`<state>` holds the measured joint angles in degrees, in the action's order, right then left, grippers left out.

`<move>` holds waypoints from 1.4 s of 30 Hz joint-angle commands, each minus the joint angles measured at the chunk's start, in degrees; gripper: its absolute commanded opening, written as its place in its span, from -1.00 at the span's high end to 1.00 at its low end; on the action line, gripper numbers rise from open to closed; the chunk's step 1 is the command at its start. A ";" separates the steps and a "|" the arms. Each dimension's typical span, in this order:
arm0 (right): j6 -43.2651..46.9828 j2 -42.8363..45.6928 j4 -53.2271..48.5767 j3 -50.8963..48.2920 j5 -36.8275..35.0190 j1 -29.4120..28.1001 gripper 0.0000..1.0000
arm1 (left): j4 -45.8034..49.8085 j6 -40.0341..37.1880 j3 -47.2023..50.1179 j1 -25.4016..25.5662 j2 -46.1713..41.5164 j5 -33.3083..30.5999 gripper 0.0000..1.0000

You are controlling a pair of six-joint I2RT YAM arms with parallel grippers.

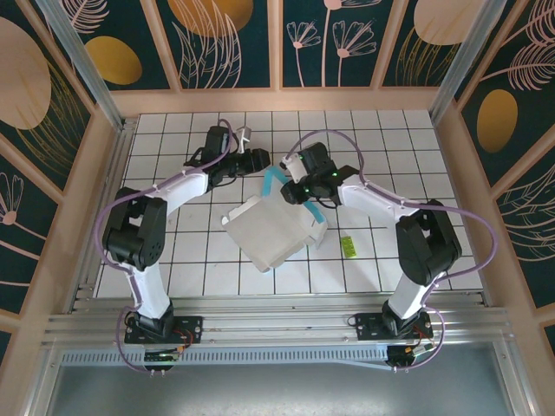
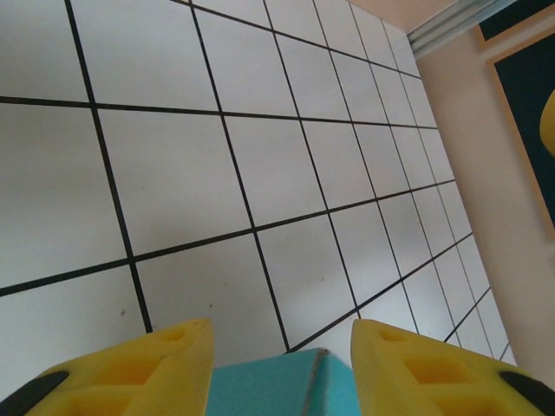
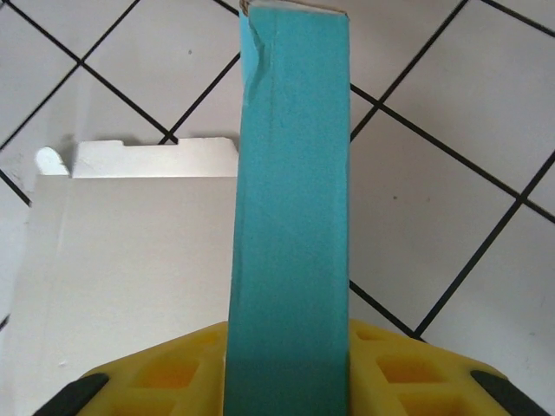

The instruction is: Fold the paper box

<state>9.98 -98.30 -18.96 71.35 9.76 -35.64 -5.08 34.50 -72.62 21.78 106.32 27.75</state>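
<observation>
Broadly, the white tiled worktop (image 1: 173, 260) carries the paper box (image 1: 269, 236) near its middle, between the two arms. Most of the box is a creased sheet lying white face up and skewed to the tile lines. A narrow teal flap (image 3: 290, 199) rises from its far side.

In the right wrist view, that flap runs straight up from between the right gripper (image 3: 288, 338) fingers. It fills the gap and meets both yellow pads. The jaws stand narrow around it, but I cannot tell whether they pinch it.

The left gripper (image 2: 279, 334) sits just beyond the box's far edge. A creased teal piece of the box (image 2: 286, 386) shows at its fingers, which stand partly apart. Whether it is held I cannot tell.

A small yellow-green slip (image 1: 347, 245) lies to the right of the box, apart from it.
</observation>
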 commanded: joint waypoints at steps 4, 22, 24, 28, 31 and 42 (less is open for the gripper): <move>12.98 -3.35 -5.65 4.92 -10.82 -4.09 0.36 | 3.41 -5.41 2.22 -0.07 -10.62 -12.42 0.06; 65.13 -6.68 23.94 -0.32 -36.28 -9.71 0.45 | -0.01 -1.23 18.98 -0.20 -30.88 -39.05 0.04; 67.20 -6.76 29.03 -3.10 -35.20 -9.71 0.45 | -0.02 -1.20 19.30 -0.32 -30.49 -38.92 0.03; 65.11 -7.12 31.37 -5.73 -33.90 -9.71 0.36 | 0.86 -0.47 18.44 -0.30 -28.61 -37.71 0.03; 63.93 -6.69 33.05 -6.38 -34.08 -9.71 0.21 | 1.12 -0.49 17.63 -0.42 -27.21 -35.94 0.03; 58.98 -3.41 31.40 -3.68 -31.69 -10.37 -0.21 | 1.69 -0.18 14.97 -0.42 -24.12 -32.61 0.02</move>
<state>70.83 -104.40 11.62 65.93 -22.72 -45.23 -2.94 33.52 -55.13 21.65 81.49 -6.46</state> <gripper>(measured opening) 0.596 0.491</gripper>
